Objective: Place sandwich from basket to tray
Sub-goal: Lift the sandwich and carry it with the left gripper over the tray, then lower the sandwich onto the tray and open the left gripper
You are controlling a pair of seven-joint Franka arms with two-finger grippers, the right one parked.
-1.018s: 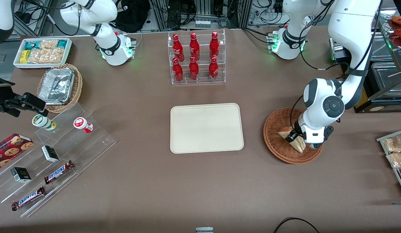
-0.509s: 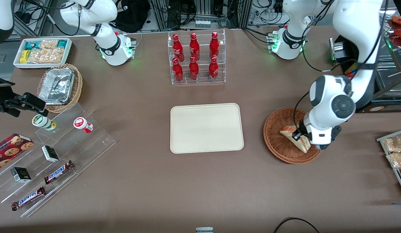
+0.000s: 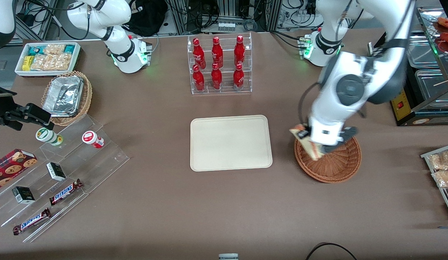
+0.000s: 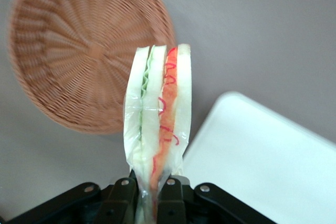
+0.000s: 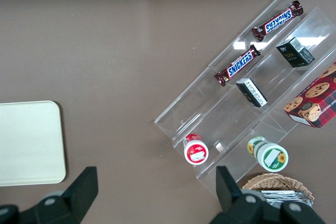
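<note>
**Sandwich lifted clear, tray not yet reached**

Because the end effector (image 3: 310,142) has its two fingers clamped on one corner of the wrapped sandwich (image 3: 308,141), you are carrying the wedge edge-on, its bread and filling layers standing out from the fingers rather than lying flat. The wrist view shows why that grip works: the fingers pinch across the thin dimension of the sandwich (image 4: 157,124), where the slices press together, so the load hangs from a firm line instead of a soft face.

The sandwich is in the air above the rim of the basket (image 3: 334,168), on the edge nearest the tray (image 3: 230,142). The basket itself now shows bare wicker (image 4: 79,51), with nothing left in it. The tray sits beside it on the worktop (image 3: 224,209), apart from the basket by a strip of brown surface, and its whole face is free (image 4: 273,161).

You should judge this as the carry step. What remains is a sideways move over the tray, a descent and a release. Since only a corner is held, the free end could swing or the film could slip, so lower it close to the tray before you let go.
</note>
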